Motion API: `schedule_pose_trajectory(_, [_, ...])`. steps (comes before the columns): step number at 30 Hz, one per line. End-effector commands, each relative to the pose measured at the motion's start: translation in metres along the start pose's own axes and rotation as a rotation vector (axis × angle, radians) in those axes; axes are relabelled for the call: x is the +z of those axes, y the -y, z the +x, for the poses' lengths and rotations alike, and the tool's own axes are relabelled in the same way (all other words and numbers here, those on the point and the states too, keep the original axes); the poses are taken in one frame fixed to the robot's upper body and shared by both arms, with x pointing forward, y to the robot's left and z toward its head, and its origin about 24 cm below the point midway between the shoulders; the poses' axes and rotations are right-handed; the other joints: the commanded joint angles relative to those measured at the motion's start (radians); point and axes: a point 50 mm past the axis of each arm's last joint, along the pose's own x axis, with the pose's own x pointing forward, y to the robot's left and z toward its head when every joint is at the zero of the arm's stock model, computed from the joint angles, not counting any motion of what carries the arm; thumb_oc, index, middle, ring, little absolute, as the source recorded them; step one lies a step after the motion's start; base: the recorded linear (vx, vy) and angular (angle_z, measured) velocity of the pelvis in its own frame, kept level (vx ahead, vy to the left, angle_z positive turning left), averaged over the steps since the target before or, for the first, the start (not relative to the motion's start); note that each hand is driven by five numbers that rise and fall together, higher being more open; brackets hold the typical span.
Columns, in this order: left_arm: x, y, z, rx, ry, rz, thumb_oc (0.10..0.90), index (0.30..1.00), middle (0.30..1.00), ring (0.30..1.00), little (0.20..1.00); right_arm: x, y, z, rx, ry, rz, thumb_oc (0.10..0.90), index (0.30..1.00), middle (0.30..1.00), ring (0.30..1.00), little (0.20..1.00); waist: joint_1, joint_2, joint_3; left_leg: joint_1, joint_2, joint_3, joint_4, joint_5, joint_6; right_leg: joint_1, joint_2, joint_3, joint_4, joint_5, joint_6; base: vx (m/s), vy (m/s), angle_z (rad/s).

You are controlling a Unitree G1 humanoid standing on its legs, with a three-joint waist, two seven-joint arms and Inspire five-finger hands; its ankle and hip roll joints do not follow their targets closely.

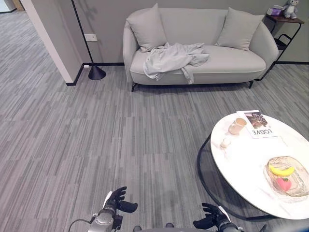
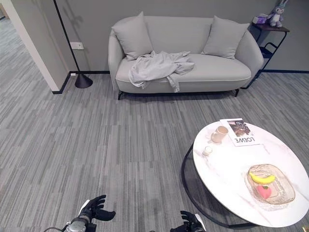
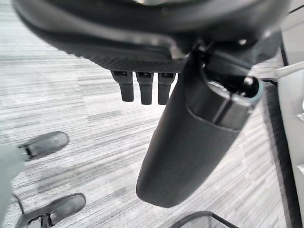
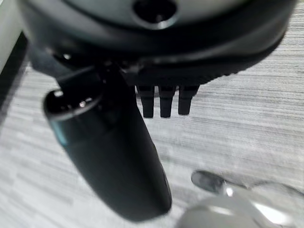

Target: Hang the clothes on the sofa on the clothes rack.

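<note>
Grey garment (image 1: 172, 59): crumpled on sofa (image 1: 241, 62) seat, well apart from robot. Left hand (image 1: 117, 200), right hand (image 1: 208, 218): low over carpet, fingers relaxed, empty. Pickup and hanging both outstanding, by my judgement.

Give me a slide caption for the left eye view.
Grey garment crumpled on the sofa; both robot hands empty, far away.

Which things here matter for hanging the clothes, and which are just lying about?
For the job:
- grey garment, crumpled on the sofa seat
- left robot hand and right robot hand, both open and empty
- clothes rack

Lying about:
- round table with cup, magazine, fruit dish
- plush toy on side shelf
</note>
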Motion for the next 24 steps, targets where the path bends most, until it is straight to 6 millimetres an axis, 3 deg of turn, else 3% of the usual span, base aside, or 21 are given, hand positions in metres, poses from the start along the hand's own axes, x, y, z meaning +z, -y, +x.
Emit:
schedule_pose_trajectory(1, [0.024,-0.013,0.006,0.036,0.097,-0.024,0.8,0.9,0.9,0.9,0.9,0.008,0.014,0.002,-0.042,0.043,0.015,0.8,0.9,0.9,0.9,0.9,0.021,-0.025,-0.036,0.041,0.012,-0.011,0.005,-0.065,-0.085,-0.024,-0.063,0.022,0.001,0.045,0.047,0.0,0.0,0.0])
schedule_pose_trajectory(7, [0.019,-0.016,0.006,0.068,0.071,-0.115,0.8,0.9,0.9,0.9,0.9,0.004,0.011,0.002,-0.042,0.025,0.045,0.8,0.9,0.9,0.9,0.9,0.025,-0.026,-0.035,0.044,0.013,-0.01,0.005,-0.06,-0.087,-0.017,-0.065,0.018,0.001,0.049,0.045,0.01,-0.006,0.02])
schedule_pose_trajectory(14, [0.018,-0.009,0.006,0.038,0.067,-0.092,0.8,0.9,0.9,0.9,0.9,-0.002,0.014,0.002,-0.049,0.0,0.04,0.8,0.9,0.9,0.9,0.9,0.018,-0.026,-0.037,0.051,0.014,-0.008,0.005,-0.064,-0.085,-0.013,-0.063,0.023,0.001,0.05,0.045,0.02,0.001,0.02])
schedule_pose_trajectory(24, [0.027,-0.002,0.007,0.021,0.102,-0.138,0.8,0.9,0.9,0.9,0.9,-0.001,0.024,0.006,-0.067,-0.032,-0.004,0.8,0.9,0.9,0.9,0.9,0.042,-0.001,-0.029,0.039,0.01,-0.018,0.005,-0.064,-0.082,-0.022,-0.068,0.019,0.001,0.037,0.06,0.02,0.037,0.02])
